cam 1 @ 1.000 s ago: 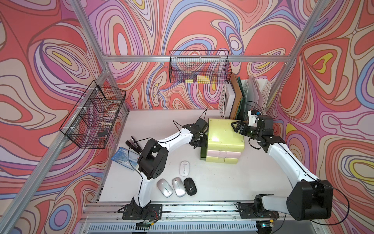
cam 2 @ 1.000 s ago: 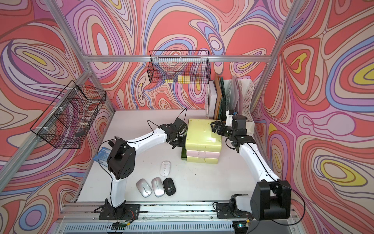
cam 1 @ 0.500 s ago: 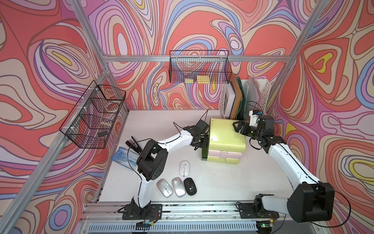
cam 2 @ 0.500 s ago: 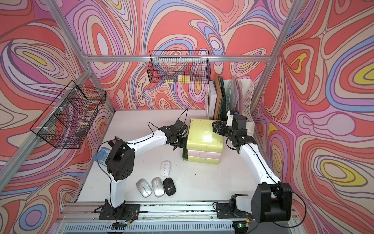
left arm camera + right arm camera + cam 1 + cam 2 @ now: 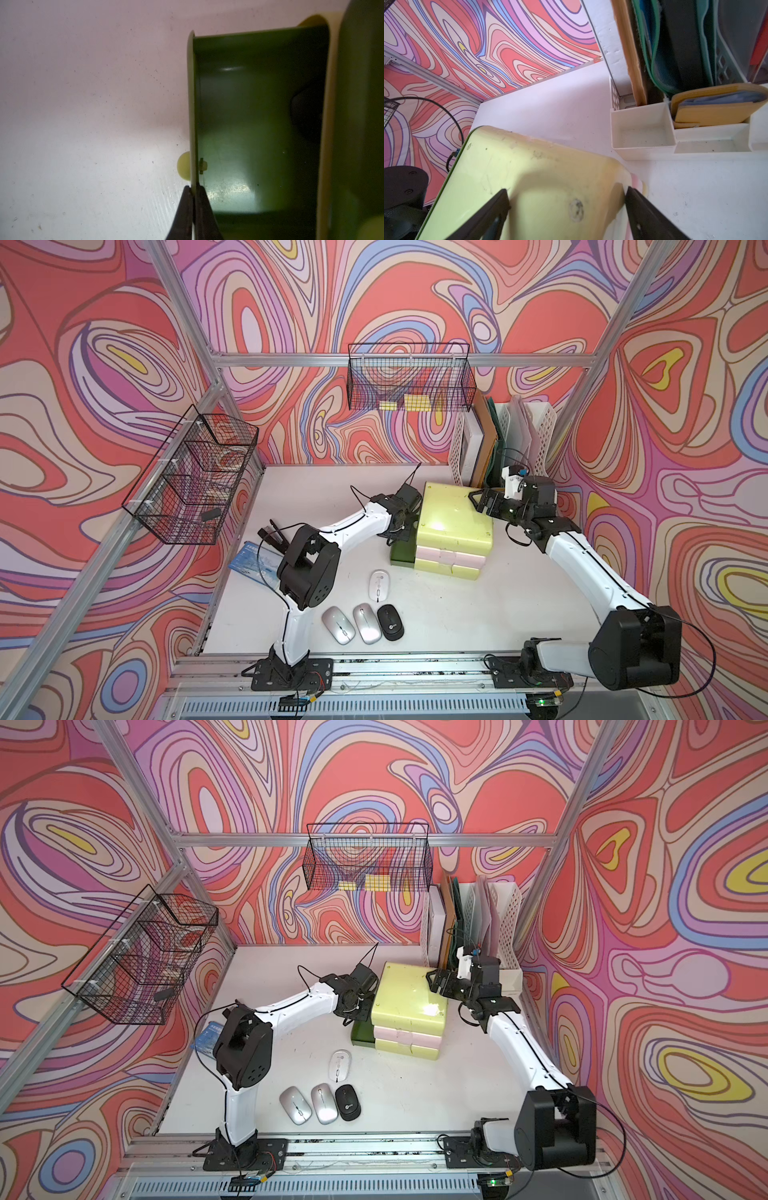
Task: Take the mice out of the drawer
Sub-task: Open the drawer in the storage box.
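Drawer [image 5: 402,553] farther out in left claw [image 5: 194,187]

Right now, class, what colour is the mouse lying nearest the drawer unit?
The mouse is white, clearest in a top view.

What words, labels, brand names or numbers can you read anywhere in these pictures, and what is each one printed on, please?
No text is legible in any view.
Black mouse: a small white round logo near one end, too small to read.
Blue packet: pale print along its far edge, too blurred to read.
Drawer box: a faint round mark on its yellow top, blurred, no letters to make out.
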Tool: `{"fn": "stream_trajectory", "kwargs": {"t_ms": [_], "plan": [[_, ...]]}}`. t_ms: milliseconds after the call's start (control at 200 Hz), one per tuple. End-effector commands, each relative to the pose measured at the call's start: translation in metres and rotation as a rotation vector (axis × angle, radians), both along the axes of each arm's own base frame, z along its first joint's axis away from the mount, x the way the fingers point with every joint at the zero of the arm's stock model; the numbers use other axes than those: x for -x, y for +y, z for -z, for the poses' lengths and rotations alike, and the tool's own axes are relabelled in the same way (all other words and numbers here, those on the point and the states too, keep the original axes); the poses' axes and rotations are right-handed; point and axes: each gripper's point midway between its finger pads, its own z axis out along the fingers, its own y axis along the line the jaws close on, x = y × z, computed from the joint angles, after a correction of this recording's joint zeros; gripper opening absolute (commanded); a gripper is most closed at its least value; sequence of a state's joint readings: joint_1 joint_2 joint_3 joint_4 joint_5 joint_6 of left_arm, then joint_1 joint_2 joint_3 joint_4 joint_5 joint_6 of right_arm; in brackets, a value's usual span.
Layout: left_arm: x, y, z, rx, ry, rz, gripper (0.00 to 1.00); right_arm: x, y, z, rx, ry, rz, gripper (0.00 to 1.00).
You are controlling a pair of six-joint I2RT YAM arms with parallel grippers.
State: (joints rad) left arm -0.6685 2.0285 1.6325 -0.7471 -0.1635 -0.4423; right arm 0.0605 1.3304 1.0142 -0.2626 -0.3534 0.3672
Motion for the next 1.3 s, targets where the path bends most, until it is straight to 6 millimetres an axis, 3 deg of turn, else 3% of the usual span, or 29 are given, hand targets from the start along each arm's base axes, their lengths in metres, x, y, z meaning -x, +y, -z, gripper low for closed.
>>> {"fn": "stream_trajectory", "kwargs": {"t_ms": [0,130,215,406,611,841,1087,1192,1257,1297], "plan": [[0.013,0.041,0.017,-0.198,0.081,-0.079,0.0,0.043,-0.01,0.087,0.089,0.328,0.012,0.91],[0.013,0.081,0.022,-0.296,0.084,-0.169,0.0,0.044,-0.01,0.09,0.088,0.334,0.013,0.91],[0.013,0.095,0.023,-0.299,0.083,-0.192,0.0,0.043,-0.01,0.091,0.085,0.333,0.011,0.91],[0.006,0.093,0.02,-0.291,0.06,-0.175,0.0,0.043,-0.01,0.092,0.085,0.337,0.01,0.91],[0.0,0.078,0.019,-0.214,0.046,-0.13,0.0,0.044,-0.01,0.093,0.087,0.338,0.008,0.91],[-0.009,0.103,0.01,-0.379,-0.001,-0.097,0.0,0.044,-0.01,0.094,0.088,0.343,0.01,0.91],[-0.017,0.092,0.004,-0.309,-0.048,-0.04,0.0,0.045,-0.01,0.094,0.086,0.345,0.009,0.91],[-0.019,0.097,-0.003,-0.326,-0.075,-0.059,0.0,0.045,-0.01,0.094,0.086,0.344,0.009,0.91],[-0.019,0.097,-0.008,-0.319,-0.088,-0.05,0.07,0.045,-0.009,0.094,0.085,0.344,0.006,0.91],[-0.019,0.095,-0.012,-0.3,-0.097,-0.044,0.24,0.045,-0.009,0.094,0.083,0.345,0.005,0.91]]}}
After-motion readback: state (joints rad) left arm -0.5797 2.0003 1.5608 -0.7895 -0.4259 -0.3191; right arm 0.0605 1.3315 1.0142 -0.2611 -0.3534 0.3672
